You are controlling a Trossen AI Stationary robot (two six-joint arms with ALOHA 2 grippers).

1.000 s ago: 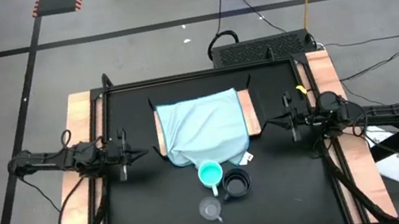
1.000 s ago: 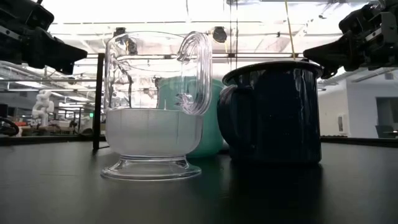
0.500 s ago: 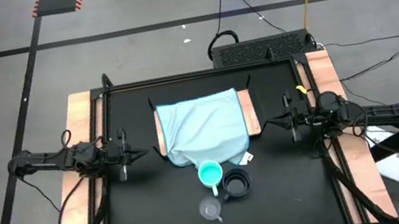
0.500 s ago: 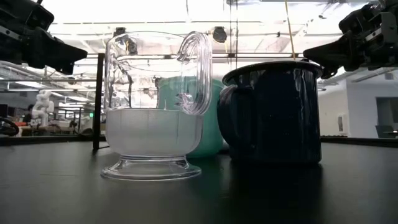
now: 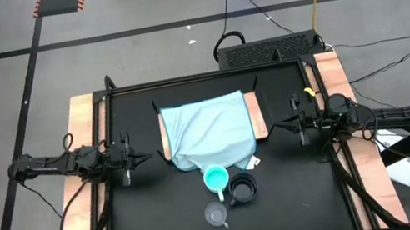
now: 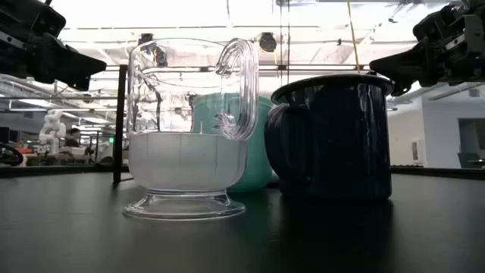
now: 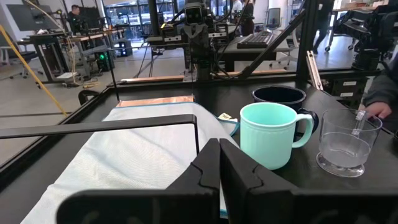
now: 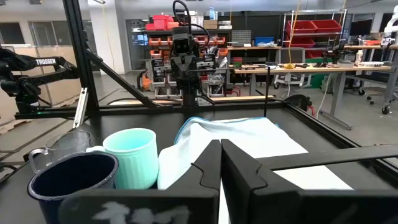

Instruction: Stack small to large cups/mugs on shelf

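While you are looking down on the table, the left gripper is hovering left of the shelf, fingers pressed together on nothing. Your pale blue cloth is draping the shelf. Just in front of it, the clear cup is standing nearest you, the turquoise cup touching the cloth's edge, the black mug beside it. The right gripper is hovering right of the shelf, closed and empty.
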